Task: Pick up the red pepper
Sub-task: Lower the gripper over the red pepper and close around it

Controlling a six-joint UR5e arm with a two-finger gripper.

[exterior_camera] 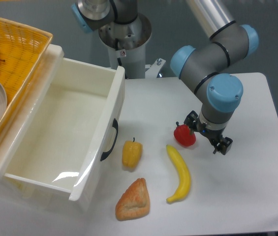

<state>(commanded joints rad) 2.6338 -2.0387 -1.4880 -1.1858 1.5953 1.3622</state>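
Peppers lie apart on the white worktop (257,187): the red pepper (184,135) sits toward the right edge, the yellow pepper (132,153) nearer the open white drawer (79,123) at the left edge. The tool (206,135) hangs above and just beside the red pepper, on its right, one finger (223,146) clear of it; the tool does not grip the pepper. A banana (179,173) and a croissant (134,200) lie toward the front edge.
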